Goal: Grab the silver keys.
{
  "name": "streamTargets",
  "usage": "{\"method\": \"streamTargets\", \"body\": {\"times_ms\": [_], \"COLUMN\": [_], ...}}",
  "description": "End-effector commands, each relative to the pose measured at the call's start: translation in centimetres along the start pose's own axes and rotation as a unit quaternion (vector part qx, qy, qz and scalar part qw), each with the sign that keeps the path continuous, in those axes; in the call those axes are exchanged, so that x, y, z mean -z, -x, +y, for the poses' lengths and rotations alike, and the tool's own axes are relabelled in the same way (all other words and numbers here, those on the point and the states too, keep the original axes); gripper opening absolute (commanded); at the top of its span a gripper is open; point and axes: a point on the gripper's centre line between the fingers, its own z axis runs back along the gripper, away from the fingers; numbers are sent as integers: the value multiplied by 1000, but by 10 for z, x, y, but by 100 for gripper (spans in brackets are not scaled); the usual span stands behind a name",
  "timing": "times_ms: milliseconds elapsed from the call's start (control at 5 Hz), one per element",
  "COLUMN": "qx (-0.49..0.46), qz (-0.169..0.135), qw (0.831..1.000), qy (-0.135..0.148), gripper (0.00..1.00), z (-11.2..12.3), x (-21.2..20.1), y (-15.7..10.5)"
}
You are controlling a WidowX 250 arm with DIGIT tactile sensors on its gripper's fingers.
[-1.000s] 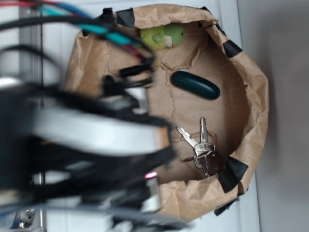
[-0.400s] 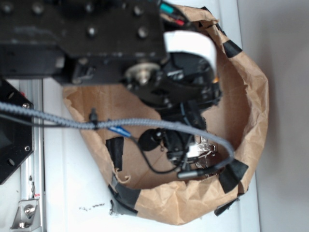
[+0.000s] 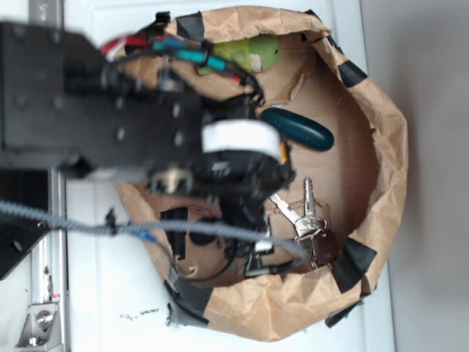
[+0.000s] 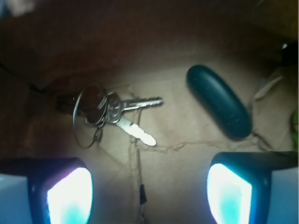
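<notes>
The silver keys (image 3: 303,218) lie flat on the brown paper floor, two blades splayed out from a ring; in the wrist view the silver keys (image 4: 116,112) are up and left of centre. My gripper (image 4: 149,192) is open, with only bare paper between its glowing pads (image 4: 70,196). The keys lie ahead of the left pad, clear of both fingers. In the exterior view the black arm (image 3: 132,125) covers the left half of the paper, and its lower end sits just left of the keys.
A dark green oval case (image 3: 299,129) lies beyond the keys, to the right in the wrist view (image 4: 218,100). A green plush toy (image 3: 253,53) rests at the far rim. A crumpled paper wall (image 3: 388,147) with black tape rings the floor. Cables (image 3: 146,229) hang across.
The arm has drawn back off the keys, which it covered 0.4 s ago; they show again where they lay 1.0 s ago. The case and plush are uncovered too.
</notes>
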Motion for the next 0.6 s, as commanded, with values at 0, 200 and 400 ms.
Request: {"method": "streamTargets", "body": {"times_ms": [0, 200, 400], "qx": [-5, -3, -4], "qz": [-38, -38, -35], "qw": [998, 996, 995], "qy": [50, 77, 92], "gripper": [100, 100, 100], "z": [-32, -41, -49], "x": [7, 11, 20], "y": [-13, -17, -21]}}
